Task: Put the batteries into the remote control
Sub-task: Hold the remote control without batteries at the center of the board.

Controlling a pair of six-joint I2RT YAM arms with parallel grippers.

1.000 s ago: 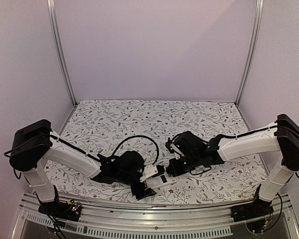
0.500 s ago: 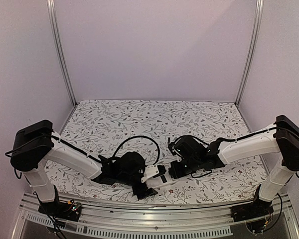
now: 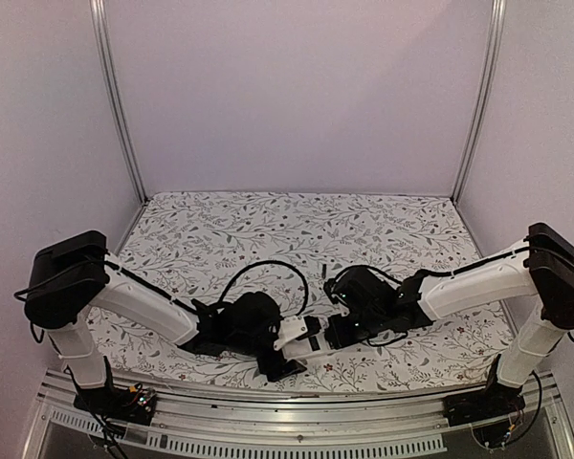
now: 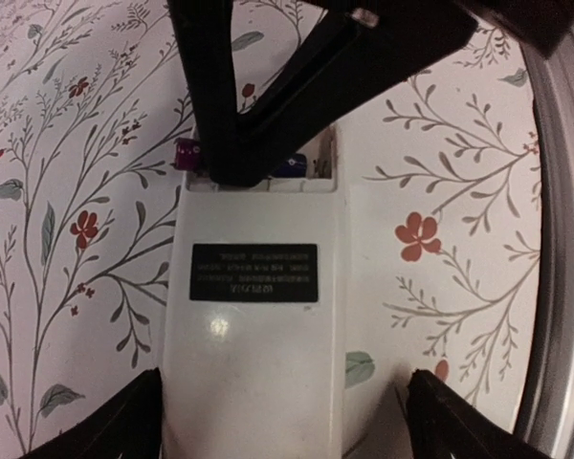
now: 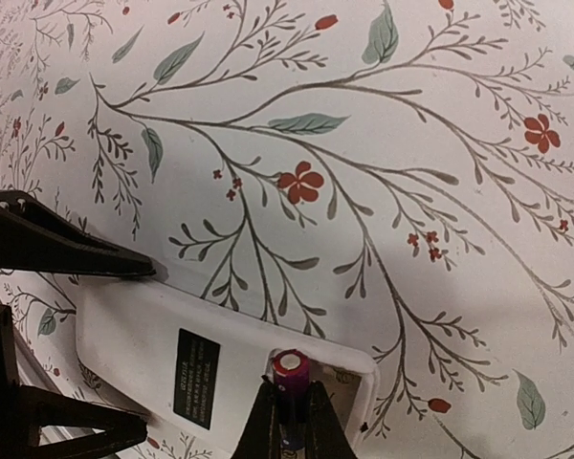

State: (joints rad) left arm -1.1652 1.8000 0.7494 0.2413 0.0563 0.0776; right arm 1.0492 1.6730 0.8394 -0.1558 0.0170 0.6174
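Note:
The remote control (image 4: 253, 316) lies back-up on the flowered cloth, with a black label on its white back and its battery slot (image 4: 323, 164) open at the far end. My left gripper (image 4: 287, 426) is open and straddles the remote's near end. Its left finger sits at the remote's edge and its right finger stands a little apart from it. My right gripper (image 5: 289, 426) is shut on a battery (image 5: 289, 371) with a purple end, held at the left side of the slot (image 5: 349, 387). In the top view both grippers meet over the remote control (image 3: 301, 337) near the table's front edge.
A metal rail (image 4: 555, 239) runs along the table's near edge just right of the remote. A black cable (image 3: 263, 268) loops up from the left wrist. Side posts (image 3: 120, 115) and purple walls enclose the flowered table (image 3: 297, 225).
My right gripper has shifted slightly down toward the remote's slot end with the battery. The left gripper's jaws have narrowed a little around the remote.

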